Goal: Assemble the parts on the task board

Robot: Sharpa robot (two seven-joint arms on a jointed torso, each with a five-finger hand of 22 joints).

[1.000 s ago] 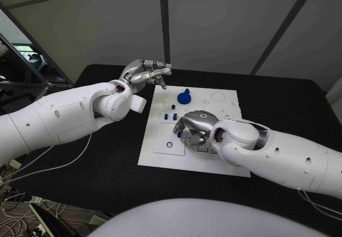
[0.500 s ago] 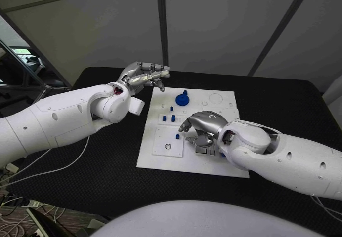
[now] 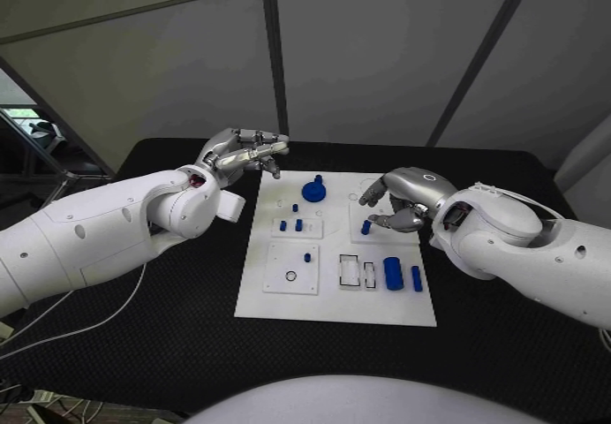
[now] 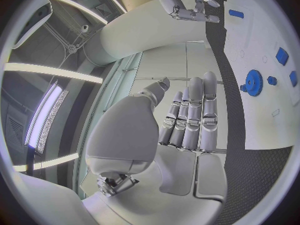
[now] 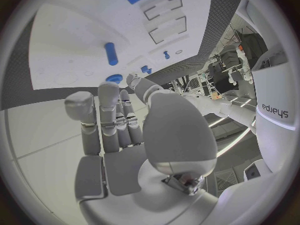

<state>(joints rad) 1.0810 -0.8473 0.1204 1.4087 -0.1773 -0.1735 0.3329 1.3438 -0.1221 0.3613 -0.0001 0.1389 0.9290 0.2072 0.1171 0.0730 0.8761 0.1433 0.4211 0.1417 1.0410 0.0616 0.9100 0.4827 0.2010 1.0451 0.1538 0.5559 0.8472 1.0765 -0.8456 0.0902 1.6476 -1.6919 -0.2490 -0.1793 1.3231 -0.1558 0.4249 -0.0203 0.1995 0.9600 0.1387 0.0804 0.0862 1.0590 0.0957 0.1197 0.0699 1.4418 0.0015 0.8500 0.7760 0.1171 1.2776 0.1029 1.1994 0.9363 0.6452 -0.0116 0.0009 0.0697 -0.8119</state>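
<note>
Grey wall panels stand behind the black table [image 3: 153, 291], where the white task board [image 3: 337, 305] lies in the middle. The left hand [image 3: 237, 152] hovers off the board's far left corner, fingers side by side and curled, holding nothing. The right hand [image 3: 405, 200] hangs over the board's far right part, fingers loosely bent, empty. A blue gear [image 3: 313, 189] stands near the board's far edge; 2 blue pegs [image 3: 403, 273] lie toward its near right.

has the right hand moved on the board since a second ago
Yes. The right hand has lifted off the near middle of the task board and gone toward its far right corner, uncovering two blue parts.
</note>
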